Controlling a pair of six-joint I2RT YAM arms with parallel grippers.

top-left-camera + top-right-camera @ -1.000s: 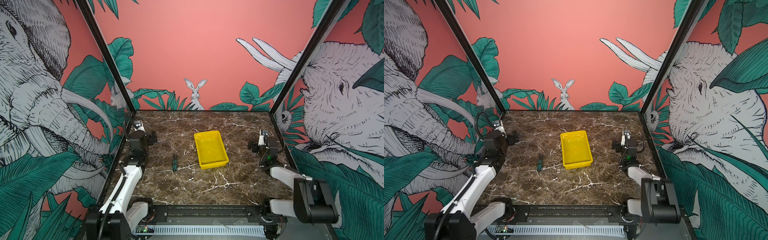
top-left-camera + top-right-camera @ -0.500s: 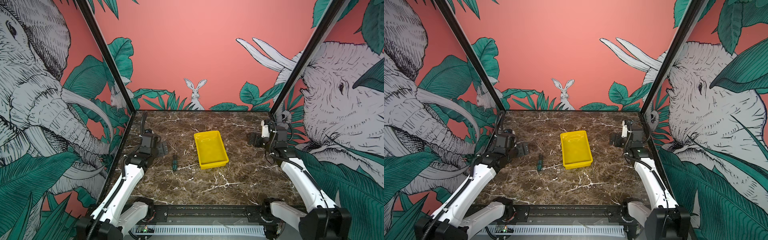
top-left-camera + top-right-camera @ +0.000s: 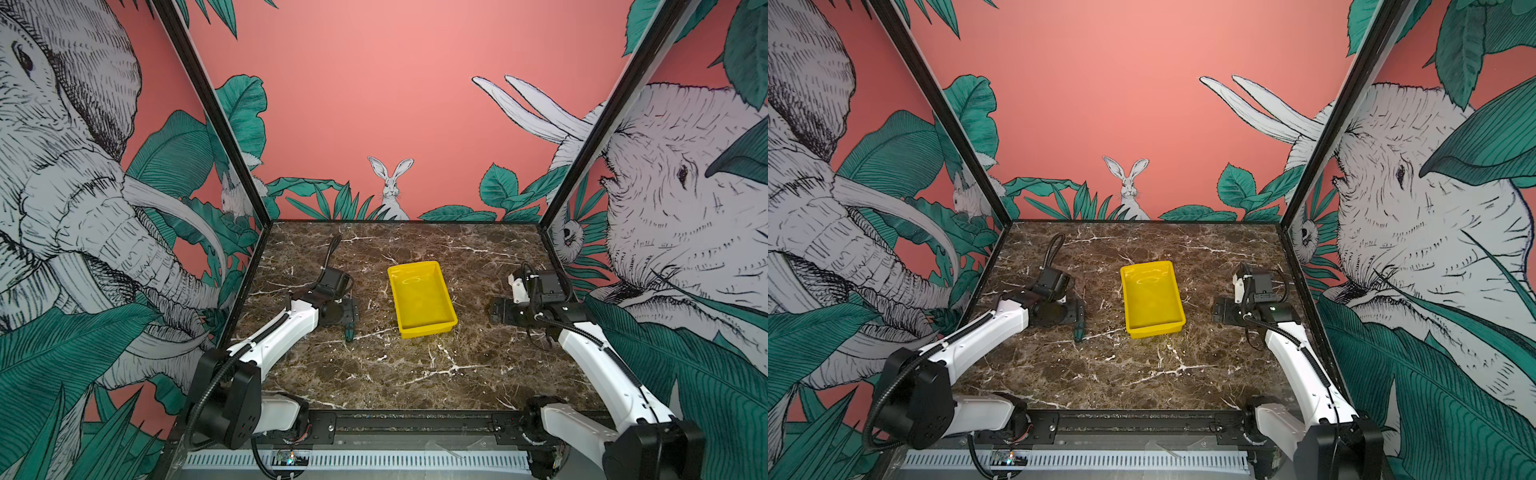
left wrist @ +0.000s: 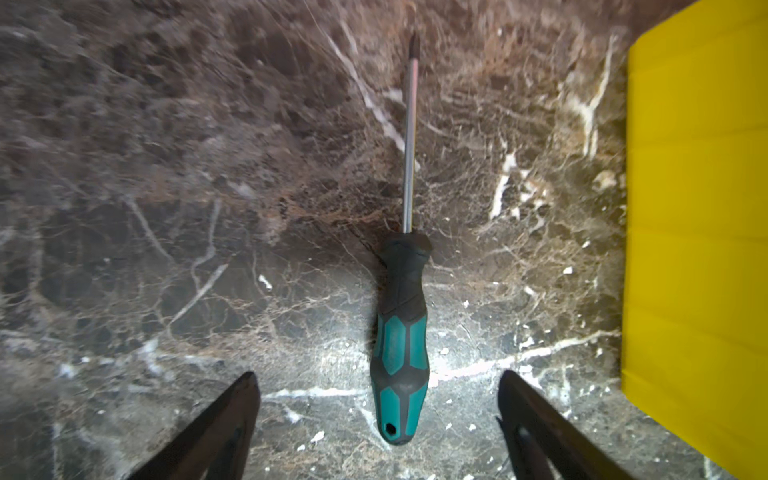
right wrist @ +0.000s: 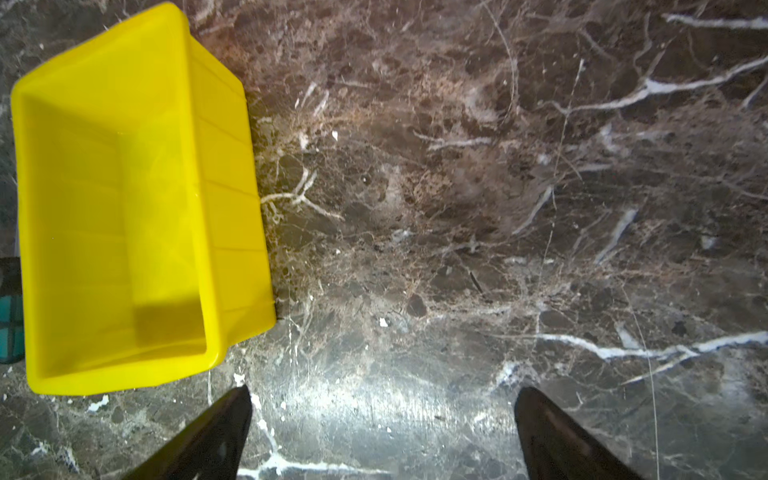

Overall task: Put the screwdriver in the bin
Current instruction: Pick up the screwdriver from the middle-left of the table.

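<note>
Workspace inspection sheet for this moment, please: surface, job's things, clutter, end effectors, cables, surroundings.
Surface: dark brown marble tabletop, white veins.
Job's things: screwdriver lies flat on the marble, handle toward the left arm, outside the yellow bin; bin holds nothing.
Clutter: nothing seen.
End effectors: left end effector open, fingers either side of the handle's end, not touching; right end effector open over bare marble beside the bin.
Cables: black conduit arches over the left wrist.
Surroundings: jungle-mural walls, a rabbit at the back.

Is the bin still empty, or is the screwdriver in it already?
Empty. The bin shows only its bare yellow floor, and the screwdriver lies flat on the marble beside it, outside the wall.
</note>
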